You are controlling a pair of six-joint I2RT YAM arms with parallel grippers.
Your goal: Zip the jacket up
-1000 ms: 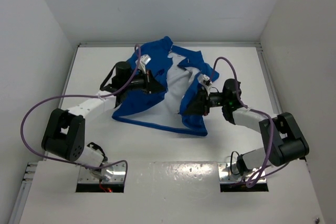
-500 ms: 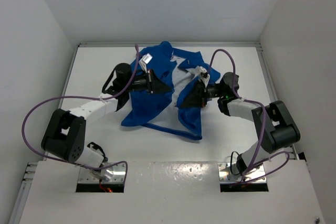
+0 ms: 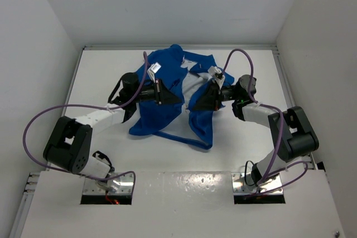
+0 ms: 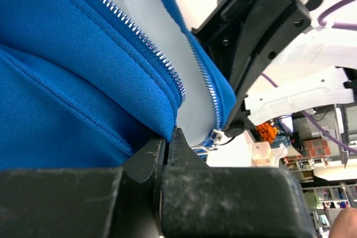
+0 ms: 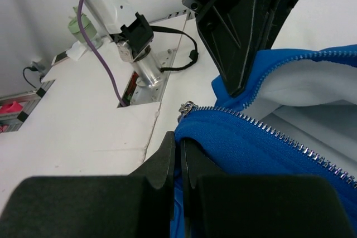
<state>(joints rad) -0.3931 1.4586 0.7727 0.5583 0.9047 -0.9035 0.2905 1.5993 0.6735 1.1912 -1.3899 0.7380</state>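
The royal blue jacket (image 3: 167,112) with white lining hangs lifted over the table, open down the front. My left gripper (image 3: 179,97) is shut on the jacket's left front panel (image 4: 83,71) at its bottom corner, beside its zipper teeth (image 4: 150,45). My right gripper (image 3: 196,104) is shut on the right front panel (image 5: 262,149) near its bottom end, where the metal zipper slider (image 5: 187,107) sits. The two grippers face each other, a short gap apart, with white lining between the two panels.
The jacket's collar end (image 3: 178,54) rests on the white table (image 3: 100,76) near the back wall. A purple cable (image 3: 56,110) loops from each arm. The enclosure's side walls stand close at left and right.
Both grippers have risen a little, lifting and bunching the two front panels. The jacket's lower hem has drawn up off the table.
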